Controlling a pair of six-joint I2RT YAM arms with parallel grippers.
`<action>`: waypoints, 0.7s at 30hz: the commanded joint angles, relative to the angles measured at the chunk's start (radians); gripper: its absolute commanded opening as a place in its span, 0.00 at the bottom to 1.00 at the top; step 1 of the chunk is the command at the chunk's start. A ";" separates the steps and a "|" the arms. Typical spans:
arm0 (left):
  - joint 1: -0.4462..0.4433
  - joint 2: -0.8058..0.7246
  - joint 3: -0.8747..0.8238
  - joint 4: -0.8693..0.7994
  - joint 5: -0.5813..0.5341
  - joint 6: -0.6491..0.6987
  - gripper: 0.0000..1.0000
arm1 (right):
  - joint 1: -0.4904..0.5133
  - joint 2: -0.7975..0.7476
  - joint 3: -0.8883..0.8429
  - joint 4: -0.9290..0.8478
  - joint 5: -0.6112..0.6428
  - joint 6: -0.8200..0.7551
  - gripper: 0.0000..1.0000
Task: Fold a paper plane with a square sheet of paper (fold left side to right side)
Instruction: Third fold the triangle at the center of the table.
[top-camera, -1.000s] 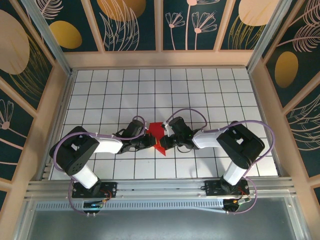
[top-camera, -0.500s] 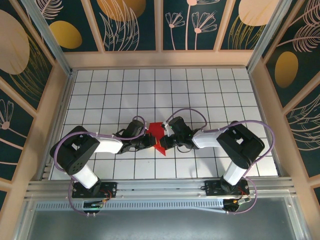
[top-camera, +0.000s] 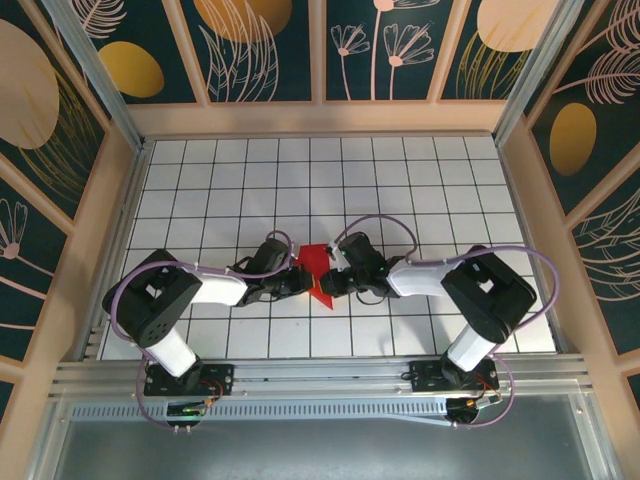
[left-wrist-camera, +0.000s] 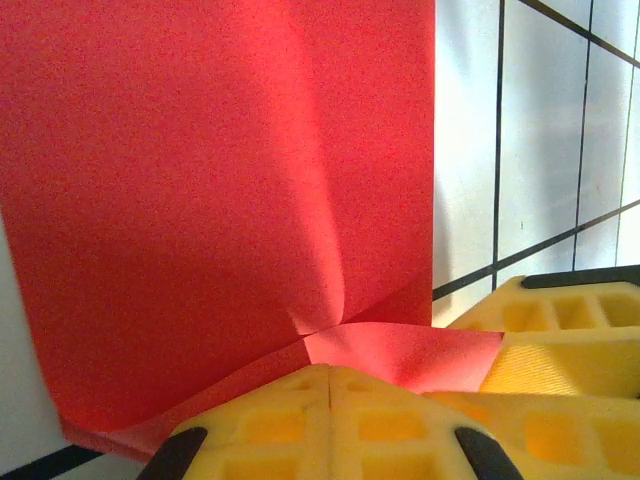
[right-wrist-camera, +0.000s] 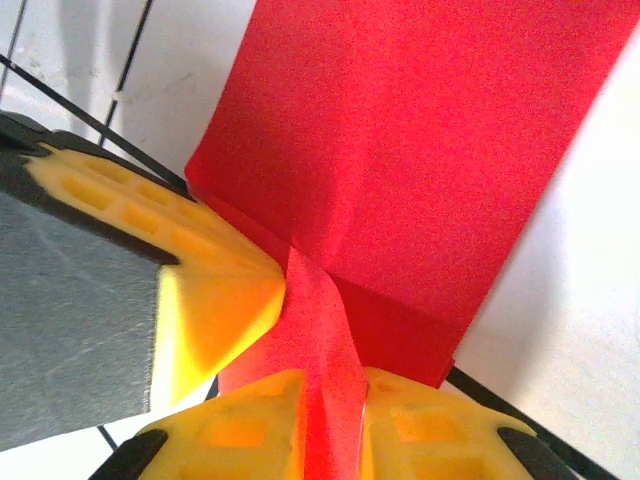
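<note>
The square sheet of paper (top-camera: 314, 262) shows as a narrow red folded shape at the table's middle, between both grippers. In the left wrist view the red paper (left-wrist-camera: 200, 180) stands up ahead, a small flap folded at my left gripper (left-wrist-camera: 330, 372), whose yellow fingers are pressed together at the paper's near edge. My right gripper (right-wrist-camera: 333, 385) has its fingers a little apart, with a raised ridge of the red paper (right-wrist-camera: 420, 150) standing in the gap. From above, the left gripper (top-camera: 298, 283) and right gripper (top-camera: 330, 283) nearly touch.
The white gridded table (top-camera: 400, 180) is walled by a wooden frame (top-camera: 320, 120) at the back and sides. An aluminium rail (top-camera: 320, 378) runs along the near edge by the arm bases. Purple cables loop over both arms.
The right gripper's jaws have parted slightly around the paper ridge. Both arms and the paper have barely shifted.
</note>
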 joint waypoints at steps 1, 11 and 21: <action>-0.004 0.098 -0.021 -0.123 -0.084 0.003 0.00 | -0.015 -0.069 0.005 -0.046 0.035 0.015 0.25; -0.005 0.100 -0.004 -0.131 -0.082 0.009 0.00 | -0.040 -0.202 -0.017 -0.155 -0.054 0.036 0.18; -0.005 0.100 -0.002 -0.134 -0.088 0.009 0.00 | 0.006 -0.121 -0.054 -0.037 -0.263 0.128 0.00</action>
